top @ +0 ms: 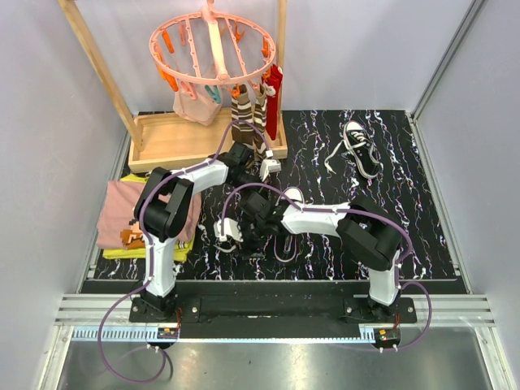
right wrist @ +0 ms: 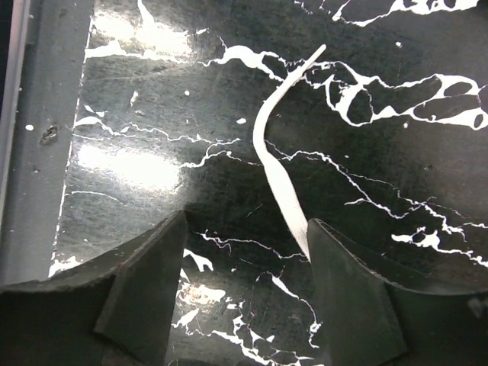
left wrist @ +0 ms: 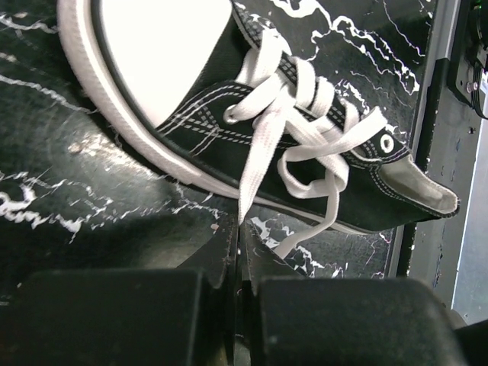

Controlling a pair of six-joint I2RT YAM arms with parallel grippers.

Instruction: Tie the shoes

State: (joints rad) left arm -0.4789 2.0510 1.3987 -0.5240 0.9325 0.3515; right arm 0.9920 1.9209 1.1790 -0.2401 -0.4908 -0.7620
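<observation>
One black sneaker [top: 360, 148] with white laces lies at the far right of the marbled mat. The other sneaker [left wrist: 200, 126] lies mid-mat; in the top view its white toe cap [top: 292, 195] and its heel show on either side of an arm. Its laces [left wrist: 309, 141] are crossed loosely over the tongue. My left gripper [left wrist: 239, 229] is shut on one white lace strand [left wrist: 248, 179] just beside the sole; it also shows in the top view [top: 271, 172]. My right gripper [right wrist: 244, 221] is open low over the mat, also seen from above [top: 229, 234]. A loose lace end [right wrist: 276, 164] runs up against its right finger [right wrist: 347, 282].
A wooden tray [top: 175, 142] with a frame stands at the back left. A pink peg hanger [top: 213, 49] above it holds brown striped socks [top: 242, 114] and a red sock [top: 274, 93]. Folded clothes [top: 134, 215] lie at the mat's left edge.
</observation>
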